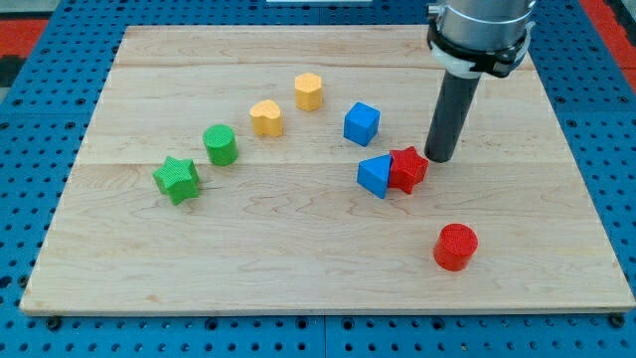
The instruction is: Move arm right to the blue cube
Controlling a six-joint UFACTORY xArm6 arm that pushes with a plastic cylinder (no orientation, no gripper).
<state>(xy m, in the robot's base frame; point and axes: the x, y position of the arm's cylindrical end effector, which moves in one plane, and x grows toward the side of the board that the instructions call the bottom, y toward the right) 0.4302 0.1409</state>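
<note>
The red cylinder (456,247) sits nearer the camera than my tip (440,158). The tip, holding nothing, stands just right of the red star (407,168); the blue cube (362,123) lies up-left. No writing is readable.

1. The arm (480,35) is chopped off by the view's top, so only its lowest collar and the rod show.
2. The red star (408,168) covers the right edge of the blue wedge (375,175).
3. The blue pegboard (20,119) runs off every edge.
</note>
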